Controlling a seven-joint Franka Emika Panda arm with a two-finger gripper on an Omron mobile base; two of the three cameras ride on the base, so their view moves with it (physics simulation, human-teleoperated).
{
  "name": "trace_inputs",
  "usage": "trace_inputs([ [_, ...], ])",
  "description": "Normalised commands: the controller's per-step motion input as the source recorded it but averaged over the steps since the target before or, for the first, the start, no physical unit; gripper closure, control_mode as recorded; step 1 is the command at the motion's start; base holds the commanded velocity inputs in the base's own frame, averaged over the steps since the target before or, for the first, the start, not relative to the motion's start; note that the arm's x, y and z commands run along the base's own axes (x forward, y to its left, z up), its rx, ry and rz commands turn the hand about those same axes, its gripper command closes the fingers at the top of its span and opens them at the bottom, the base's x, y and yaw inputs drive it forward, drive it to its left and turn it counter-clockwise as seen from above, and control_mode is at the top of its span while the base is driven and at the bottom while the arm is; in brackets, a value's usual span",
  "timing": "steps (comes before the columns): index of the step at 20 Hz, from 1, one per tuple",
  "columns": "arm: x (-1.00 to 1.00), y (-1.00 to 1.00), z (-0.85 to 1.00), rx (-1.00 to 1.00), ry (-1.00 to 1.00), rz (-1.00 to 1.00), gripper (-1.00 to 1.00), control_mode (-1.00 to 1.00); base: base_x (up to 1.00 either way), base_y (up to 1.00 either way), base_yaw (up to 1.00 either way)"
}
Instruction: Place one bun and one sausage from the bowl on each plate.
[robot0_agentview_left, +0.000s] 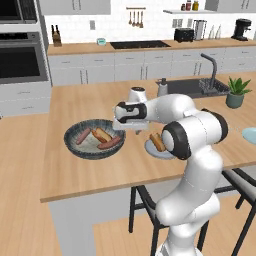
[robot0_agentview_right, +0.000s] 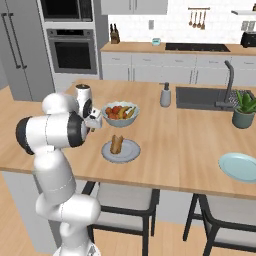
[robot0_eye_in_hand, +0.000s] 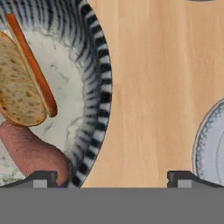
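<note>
Wide dark grey ribbed bowl (robot0_agentview_left: 95, 138) sits on the wooden island counter (robot0_agentview_left: 75, 170), left of the near small pale blue-grey plate (robot0_agentview_right: 120, 150); in the bowl I see one bun (robot0_eye_in_hand: 17, 89) plus two reddish sausages, one on the bowl's left side, one thick (robot0_eye_in_hand: 33, 151) nearest the rim. Near plate already carries a bun (robot0_agentview_right: 117, 144), no sausage on it that I can make out; second pale blue-grey plate (robot0_agentview_right: 238, 166) is well apart toward the right end of the counter and looks bare. Gripper (robot0_eye_in_hand: 111, 178) hangs over the bowl's right rim, between bowl and near plate — fingertips spread wide, nothing between them, so it's unloaded. My read: step in hand is fetching a sausage for the near plate. To do it well: shift the hand toward the bowl centre so both tips clear the ribbed wall, pick the thick sausage since it lies free of the bun, roll the wrist so the jaws straddle its short axis, grab mid-length so it doesn't tip. Come down straight — the rim is just beside that sausage's end, and a tip landing on the rim would shove the bowl. Lift clear of the wall before traversing, then lay it beside the bun on the plate, not on top
</note>
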Motion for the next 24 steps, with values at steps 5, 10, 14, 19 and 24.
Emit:
trace_inputs([
  [5, 0.37, 0.8, 0.0, -0.02, 0.0, -0.15, -1.0, -1.0, 0.0, 0.0, 0.0],
  [10, 0.31, 0.43, -0.09, -0.01, 0.01, -0.15, -1.0, -1.0, 0.0, 0.0, 0.0],
  [14, -0.09, 0.0, -0.26, 0.0, 0.01, -0.12, -1.0, -1.0, 0.0, 0.0, 0.0],
  [19, -0.35, 0.0, -0.06, 0.0, 0.04, -0.14, -1.0, -1.0, 0.0, 0.0, 0.0],
  [24, -0.21, 0.0, -0.04, 0.0, 0.05, -0.14, -1.0, -1.0, 0.0, 0.0, 0.0],
])
